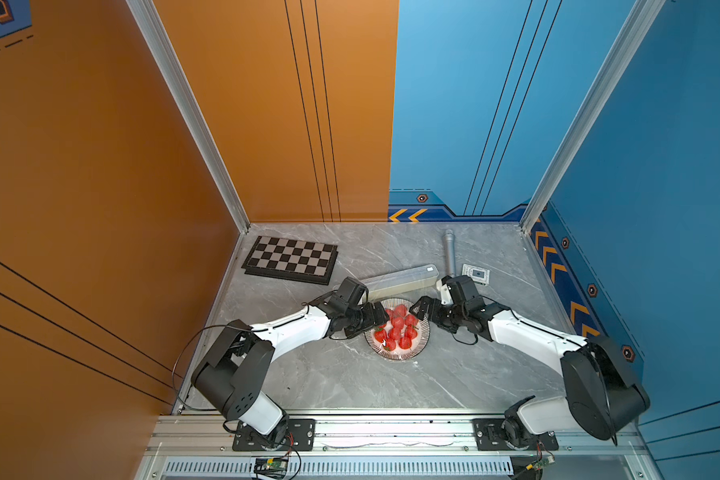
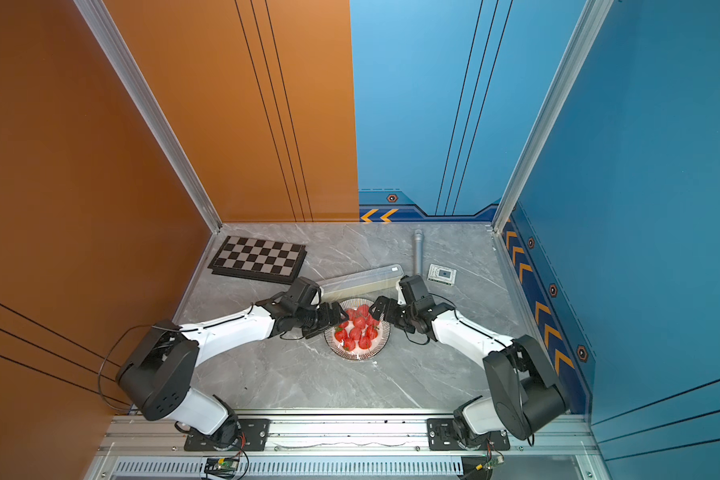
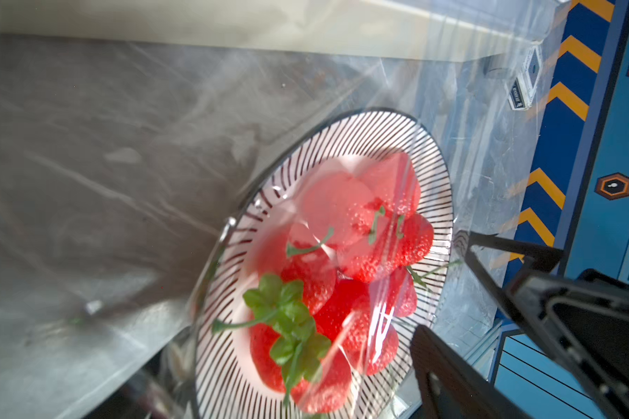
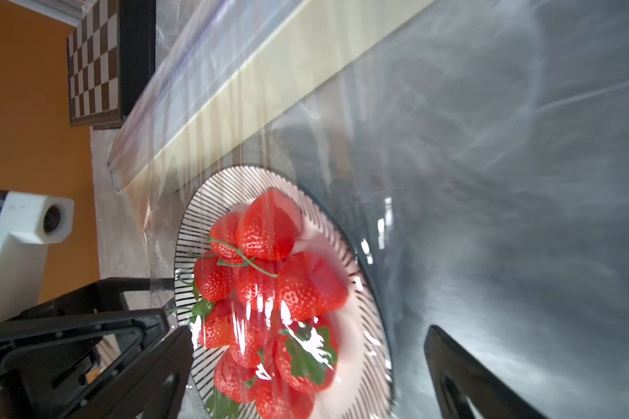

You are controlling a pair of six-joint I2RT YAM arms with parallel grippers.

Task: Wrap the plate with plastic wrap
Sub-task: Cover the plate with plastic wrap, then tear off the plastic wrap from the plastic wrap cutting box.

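The plate, white with a black-striped rim, holds several red strawberries at mid-table. Clear plastic wrap lies draped over the plate rim and the fruit, glinting white. Its cream box lies just behind the plate. My left gripper hangs open over the plate's left edge. My right gripper hangs open over the plate's back right edge. Neither holds anything that I can see.
A chessboard lies at the back left. A grey rod and a small card lie at the back right. Walls close in the left, back and right sides. The two grippers stand close together above the plate.
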